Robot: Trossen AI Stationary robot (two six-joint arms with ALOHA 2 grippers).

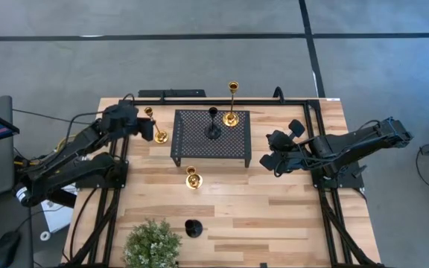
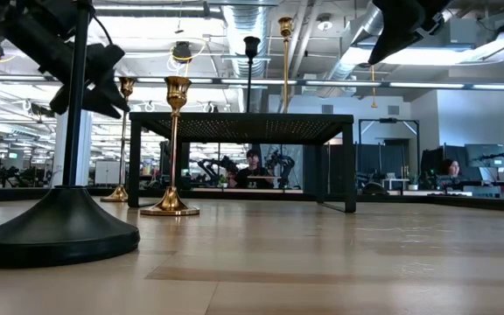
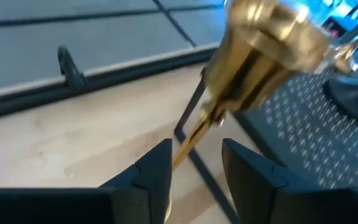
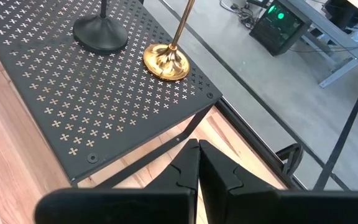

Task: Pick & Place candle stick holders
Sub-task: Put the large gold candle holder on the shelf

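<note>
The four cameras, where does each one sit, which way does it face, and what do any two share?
High: above the table, looking straight down; both arms show, the left gripper at a gold holder.
Low: at tabletop height, looking level at the black stand; arms enter from above.
Left wrist: past its open gripper at that gold holder.
Right wrist: past its shut gripper at the stand.
High and right wrist share the stand's gold holder and black holder.

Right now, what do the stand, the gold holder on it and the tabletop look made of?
The stand looks like matte black metal: thin sheet punched with small cross holes. The gold holder looks like polished brass or gold-plated metal: bright highlights on its base. The tabletop looks like light wood planks with visible seams, possibly laminate.
</note>
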